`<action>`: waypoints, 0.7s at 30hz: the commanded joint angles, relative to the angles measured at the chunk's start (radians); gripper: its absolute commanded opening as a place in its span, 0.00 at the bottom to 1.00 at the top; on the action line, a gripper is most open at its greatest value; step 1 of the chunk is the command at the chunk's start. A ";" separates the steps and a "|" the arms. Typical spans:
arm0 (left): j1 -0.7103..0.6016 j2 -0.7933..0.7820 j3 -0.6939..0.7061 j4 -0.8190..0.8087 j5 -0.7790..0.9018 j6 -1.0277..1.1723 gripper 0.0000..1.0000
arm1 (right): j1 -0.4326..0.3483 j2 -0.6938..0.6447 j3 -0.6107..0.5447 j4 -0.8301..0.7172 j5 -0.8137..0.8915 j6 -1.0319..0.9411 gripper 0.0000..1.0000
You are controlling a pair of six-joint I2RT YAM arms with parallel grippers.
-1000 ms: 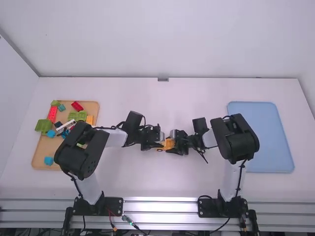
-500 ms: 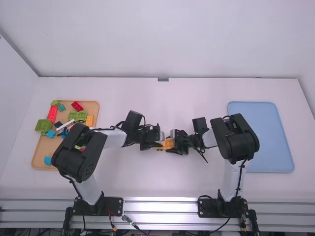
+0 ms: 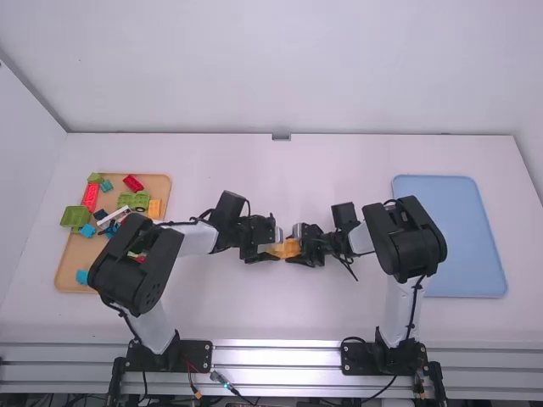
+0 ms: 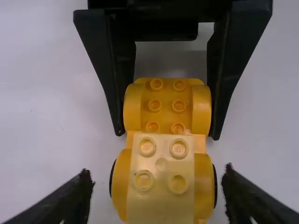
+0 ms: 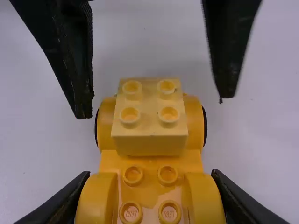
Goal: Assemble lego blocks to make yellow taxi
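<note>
White table (image 3: pixel 339 314), white wall (image 3: pixel 280 76) beyond; tan tray (image 3: pixel 66 275) with bricks (image 3: pixel 91 195) left, blue tray (image 3: pixel 450 237) right. Both arms bend inward. Left gripper (image 3: pixel 268 252) stands open around a pale-yellow brick (image 4: pixel 161 200) atop the orange-yellow car base (image 5: pixel 152 163), mid-table; right gripper (image 3: pixel 295 250) pinches the base.

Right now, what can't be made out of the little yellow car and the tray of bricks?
- Underside of the yellow car: all views, hidden by its own top.
- Full outline of the car: high view, partly covered by the left hand and right hand.
- One end of the pale block: left wrist view, cut off by the bottom edge.
- Part of the tray: high view, behind the left arm.
</note>
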 commanded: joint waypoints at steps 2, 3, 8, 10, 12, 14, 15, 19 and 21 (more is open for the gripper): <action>-0.001 -0.011 -0.004 0.017 0.006 0.007 0.81 | -0.003 0.014 0.010 -0.004 0.008 0.003 0.52; -0.002 -0.014 -0.004 0.036 0.025 0.006 0.81 | -0.003 0.014 0.010 -0.004 0.008 0.003 0.52; -0.002 -0.073 -0.004 0.040 0.046 -0.037 0.81 | -0.003 0.014 0.010 -0.004 0.008 0.003 0.52; -0.002 -0.100 -0.004 0.039 0.042 -0.063 0.81 | -0.003 0.014 0.010 -0.004 0.009 0.003 0.52; -0.002 -0.139 -0.004 0.024 0.043 -0.087 0.73 | -0.003 0.014 0.010 -0.004 0.008 0.003 0.52; -0.002 -0.161 -0.004 0.011 0.042 -0.090 0.04 | -0.003 0.014 0.010 -0.004 0.008 0.003 0.53; -0.002 -0.161 -0.004 0.010 0.042 -0.090 0.02 | -0.003 0.014 0.010 -0.004 0.008 0.003 0.52; -0.002 -0.151 -0.004 -0.039 0.043 -0.039 0.02 | -0.003 0.014 0.010 -0.004 0.008 0.003 0.53; -0.002 -0.135 -0.004 -0.045 0.043 -0.030 0.02 | -0.003 0.014 0.010 -0.004 0.008 0.003 0.53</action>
